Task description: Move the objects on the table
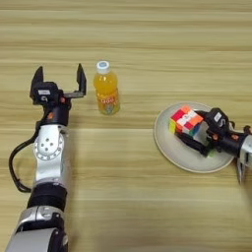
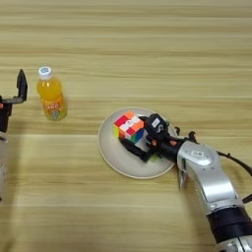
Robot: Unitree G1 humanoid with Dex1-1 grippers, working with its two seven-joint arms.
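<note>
The puzzle cube [image 2: 129, 126] sits on the round beige plate [image 2: 110, 152], in the plate's upper part, at centre frame in the right eye view. The right tool [image 2: 140, 139] reaches in from the lower right of the frame. Its black fingers [image 2: 136, 149] lie against the cube's right and lower sides, one low finger extending under the cube's near edge. The jaws appear spread around the cube, but whether they clamp it or are releasing it cannot be determined.

The orange-juice bottle [image 1: 107, 88] stands upright on the bare worktop [image 1: 147, 39] in the upper left of the frame, well apart from the plate. The left tool [image 1: 59, 81] is positioned just beside the bottle on its left, with both fingers spread wide and gripping nothing. The nearer finger is close to the bottle but apart from it.

Assessment: the cube is likely about to be gripped and picked up from the plate. The bottle is not yet grasped; handling it appears to remain.
</note>
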